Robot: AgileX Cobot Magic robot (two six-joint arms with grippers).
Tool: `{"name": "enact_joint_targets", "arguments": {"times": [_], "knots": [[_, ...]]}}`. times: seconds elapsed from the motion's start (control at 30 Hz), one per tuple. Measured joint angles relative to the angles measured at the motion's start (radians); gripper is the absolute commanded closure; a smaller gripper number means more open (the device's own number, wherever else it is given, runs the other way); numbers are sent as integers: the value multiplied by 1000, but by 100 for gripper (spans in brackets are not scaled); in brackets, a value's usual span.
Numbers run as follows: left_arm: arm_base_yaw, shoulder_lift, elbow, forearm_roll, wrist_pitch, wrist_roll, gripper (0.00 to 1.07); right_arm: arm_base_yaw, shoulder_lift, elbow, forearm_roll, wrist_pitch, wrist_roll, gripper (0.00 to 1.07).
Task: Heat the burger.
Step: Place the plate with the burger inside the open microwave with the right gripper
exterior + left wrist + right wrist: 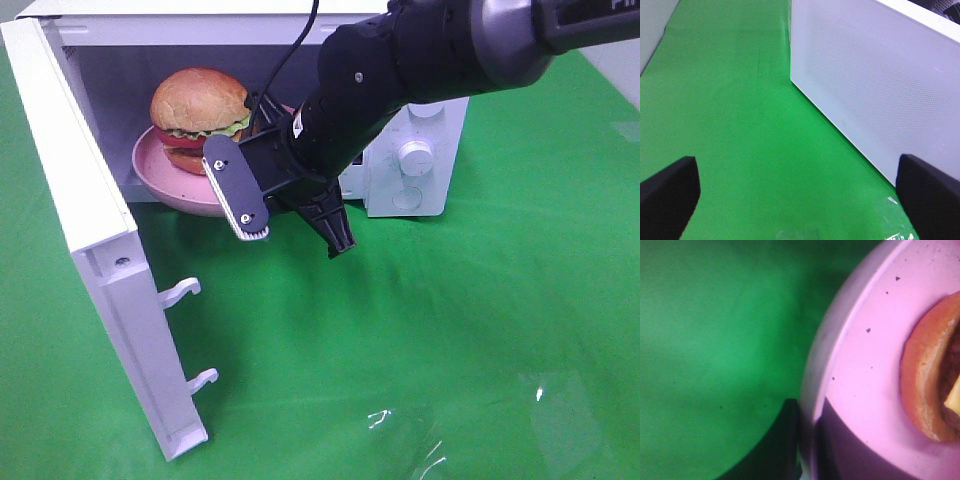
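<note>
Green cloth [450, 330] covers the whole bench, and the white microwave [200, 30] stands at the back of it with its door [90, 230] swung wide toward me. The burger [198, 110] sits upright on the pink plate [160, 175], and both are in the mouth of the oven, on its left side. I can't tell whether the plate is fully down on the oven floor.

My right claw [248, 212] is pinching the near rim of the plate; the right wrist view shows the rim caught between the two dark fingers, with the bun just beyond. My left claw [800, 200] is spread wide and holding nothing. It hangs over the cloth beside the outer face of the door.

I judge the step in hand to be seating the plate deep enough. To do it well, I want the plate level so the burger doesn't slide or topple. I would push straight in until the near rim clears the door line, then lower it before letting go. When I release, I should open only a little and back out along the same line, so a finger doesn't hook the rim and drag the plate out. The door closes only once that arm is clear of the opening.
</note>
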Motion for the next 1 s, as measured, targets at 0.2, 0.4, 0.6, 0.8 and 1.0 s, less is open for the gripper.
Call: {"name": "enact_joint_targets", "arguments": {"times": [0.2, 0.4, 0.6, 0.8, 1.0], "knots": [[0, 0, 0, 0, 0, 0, 6, 0, 43, -67, -39, 23, 49, 107], [0, 0, 0, 0, 0, 0, 6, 0, 102, -160, -100, 49, 141, 107], [0, 0, 0, 0, 0, 0, 6, 0, 135, -216, -107, 52, 167, 107], [0, 0, 0, 1, 0, 0, 6, 0, 192, -299, -115, 77, 193, 107], [0, 0, 0, 2, 0, 0, 6, 0, 231, -347, -125, 97, 194, 107]]}}
